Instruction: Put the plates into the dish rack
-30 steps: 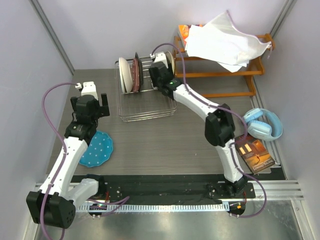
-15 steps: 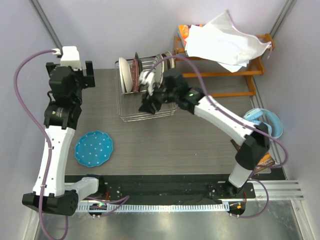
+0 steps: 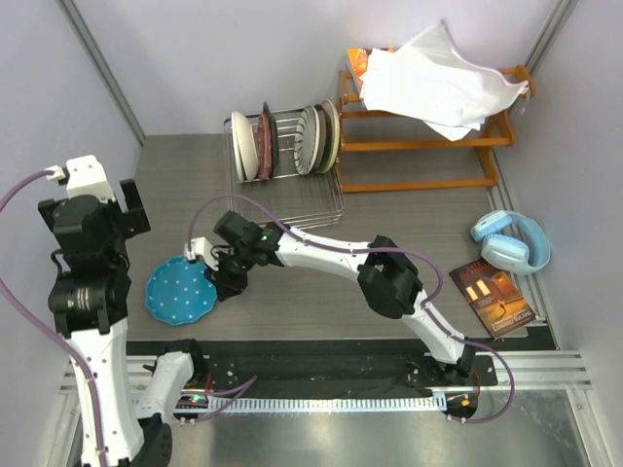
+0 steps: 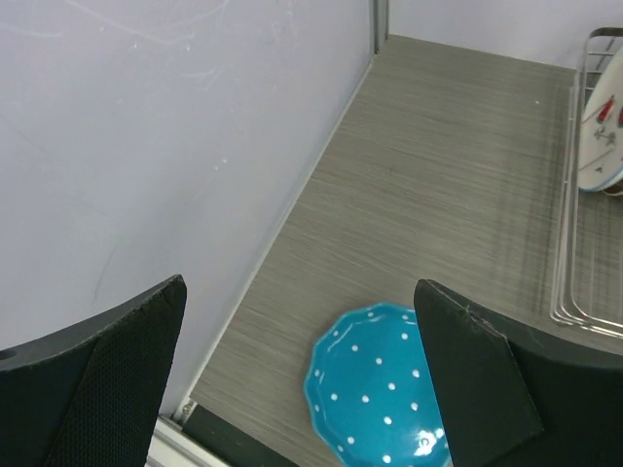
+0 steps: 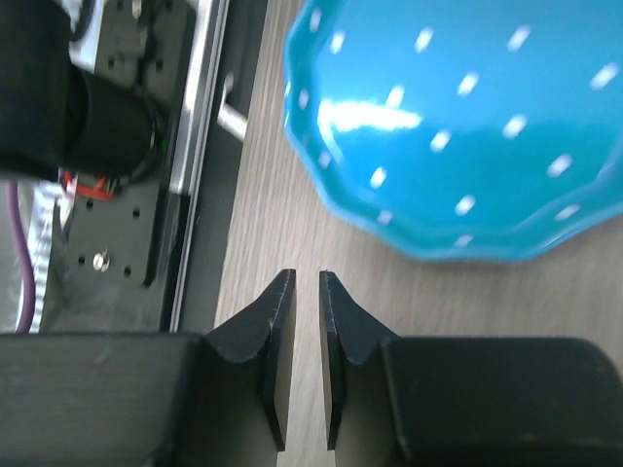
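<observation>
The blue plate with white dots [image 3: 180, 290] lies flat on the table at the near left. It also shows in the left wrist view [image 4: 380, 389] and the right wrist view [image 5: 458, 126]. My right gripper [image 3: 220, 282] [image 5: 301, 275] is low at the plate's right edge, jaws nearly together with nothing between them. My left gripper [image 3: 92, 209] [image 4: 300, 287] is raised above the table's left side, open and empty. The wire dish rack [image 3: 292, 209] [image 4: 574, 282] holds upright plates: cream and dark red ones [image 3: 251, 146] at the left, the striped one [image 3: 310, 139] and the cream-green one [image 3: 329, 136] at the right.
An orange wooden shelf rack [image 3: 428, 146] draped with a white cloth [image 3: 428, 78] stands at the back right. Blue headphones [image 3: 511, 243] and a book [image 3: 496, 297] lie at the right. A wall [image 4: 146, 146] runs along the left edge. A black rail [image 3: 321, 355] runs along the near edge.
My right arm left the dish rack and swung down and left to the blue plate's edge. My left arm drew back toward the near left. The striped and cream-green plates stay in the rack.
</observation>
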Robot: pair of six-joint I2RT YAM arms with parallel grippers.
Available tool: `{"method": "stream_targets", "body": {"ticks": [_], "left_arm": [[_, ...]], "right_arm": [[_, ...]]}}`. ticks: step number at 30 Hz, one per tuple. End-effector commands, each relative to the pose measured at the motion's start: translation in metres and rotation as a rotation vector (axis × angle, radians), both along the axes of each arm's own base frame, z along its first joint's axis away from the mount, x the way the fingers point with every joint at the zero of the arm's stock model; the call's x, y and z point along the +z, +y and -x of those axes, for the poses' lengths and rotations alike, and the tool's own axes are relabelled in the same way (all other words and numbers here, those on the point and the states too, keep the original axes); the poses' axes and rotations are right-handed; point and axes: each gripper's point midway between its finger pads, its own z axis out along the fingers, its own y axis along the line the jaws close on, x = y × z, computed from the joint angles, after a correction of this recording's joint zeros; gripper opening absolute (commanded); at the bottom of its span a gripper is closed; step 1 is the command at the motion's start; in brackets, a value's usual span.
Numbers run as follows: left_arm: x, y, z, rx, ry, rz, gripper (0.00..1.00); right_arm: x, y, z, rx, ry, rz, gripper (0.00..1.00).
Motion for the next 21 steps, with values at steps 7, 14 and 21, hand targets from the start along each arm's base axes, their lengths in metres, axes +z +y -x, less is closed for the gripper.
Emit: {"method": "stream_targets", "body": {"ticks": [7, 14, 21], "left_arm": [[-0.018, -0.014, 0.030, -0.024, 0.035, 0.050, 0.99], [-0.017, -0.013, 0.032, -0.027, 0.031, 0.020, 1.00], [-0.027, -0.020, 0.026, -0.069, 0.071, 0.029, 0.99]], "right_arm": [[0.011, 0.061, -0.037, -0.137, -0.164, -0.123, 0.23], [-0.051, 0.060, -0.048, -0.153, -0.229, -0.028, 0.21], [-0.069, 0.011, -0.054, -0.180, -0.272, 0.104, 0.20]]}}
